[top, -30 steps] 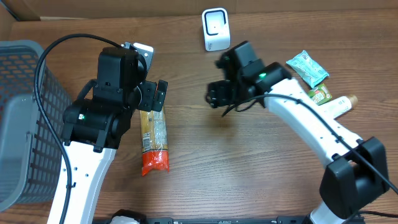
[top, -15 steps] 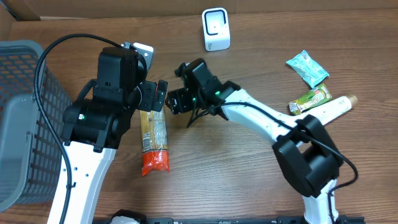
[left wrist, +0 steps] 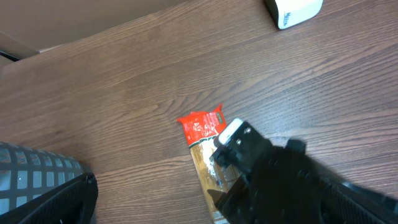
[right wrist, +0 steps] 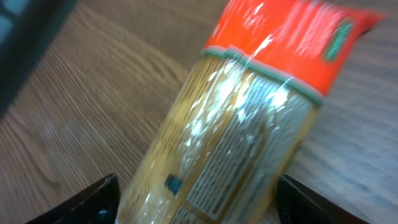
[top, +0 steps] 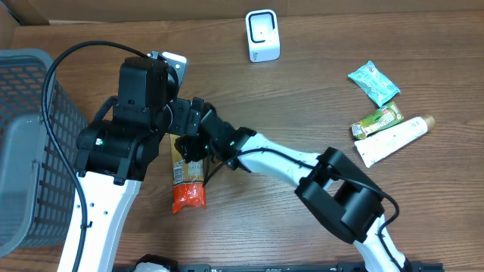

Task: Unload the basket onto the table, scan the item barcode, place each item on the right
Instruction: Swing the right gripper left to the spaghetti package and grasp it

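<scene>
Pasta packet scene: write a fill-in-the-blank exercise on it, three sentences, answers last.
The pasta packet has one end coloured ___.
The right gripper is above the packet, its jaws ___.
The mesh basket is coloured ___.
Missing words: red; open; grey.

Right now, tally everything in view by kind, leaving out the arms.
Packets: 3 (pasta, teal, green)
Tube: 1
Scanner: 1
Basket: 1
Total: 6
</scene>
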Tool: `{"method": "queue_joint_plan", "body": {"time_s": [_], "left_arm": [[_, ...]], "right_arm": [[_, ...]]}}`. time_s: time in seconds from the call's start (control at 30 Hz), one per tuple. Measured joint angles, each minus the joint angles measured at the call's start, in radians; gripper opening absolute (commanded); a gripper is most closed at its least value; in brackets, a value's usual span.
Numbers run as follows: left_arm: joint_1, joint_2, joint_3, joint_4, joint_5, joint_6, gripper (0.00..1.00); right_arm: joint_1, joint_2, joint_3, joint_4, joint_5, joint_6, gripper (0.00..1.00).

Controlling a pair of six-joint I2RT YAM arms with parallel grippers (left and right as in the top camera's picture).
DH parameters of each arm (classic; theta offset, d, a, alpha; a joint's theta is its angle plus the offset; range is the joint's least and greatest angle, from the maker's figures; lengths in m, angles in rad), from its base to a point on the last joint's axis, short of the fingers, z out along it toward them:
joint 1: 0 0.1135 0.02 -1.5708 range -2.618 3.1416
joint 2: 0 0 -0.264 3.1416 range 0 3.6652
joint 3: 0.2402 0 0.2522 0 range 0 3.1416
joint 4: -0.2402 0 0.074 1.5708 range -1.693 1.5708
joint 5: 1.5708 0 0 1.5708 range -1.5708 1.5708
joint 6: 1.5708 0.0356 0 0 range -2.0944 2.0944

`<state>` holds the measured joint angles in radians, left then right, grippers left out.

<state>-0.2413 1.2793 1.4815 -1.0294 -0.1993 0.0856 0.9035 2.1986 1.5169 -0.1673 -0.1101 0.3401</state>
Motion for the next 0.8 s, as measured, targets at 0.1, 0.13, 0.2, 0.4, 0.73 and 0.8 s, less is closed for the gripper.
{"method": "queue_joint_plan", "body": {"time_s": [0.1,0.13,0.2,0.4,0.73,0.8], "left_arm": [[0.0,0.0,0.0,0.0,0.0,0.0,1.0],[0.0,0.0,0.0,0.0,0.0,0.0,1.0],[0.0,0.0,0.0,0.0,0.0,0.0,1.0],[0.0,0.0,0.0,0.0,0.0,0.0,1.0],[0.0,0.0,0.0,0.0,0.0,0.0,1.0],[0.0,0.0,0.0,0.0,0.0,0.0,0.99]], "right_arm": [[0.01,0.018,0.0,0.017,0.026,-0.004,0.73],[0.009,0.023,0.0,0.016,0.038,-0.002,0.72],[0.007,0.03,0.0,0.006,0.05,0.006,0.68],[0.0,0.037,0.027,-0.11,0.074,0.076,0.58],[-0.039,0.037,0.197,-0.562,0.109,0.166,0.66],[-0.056,0.037,0.225,-0.652,0.083,0.163,0.66]]}}
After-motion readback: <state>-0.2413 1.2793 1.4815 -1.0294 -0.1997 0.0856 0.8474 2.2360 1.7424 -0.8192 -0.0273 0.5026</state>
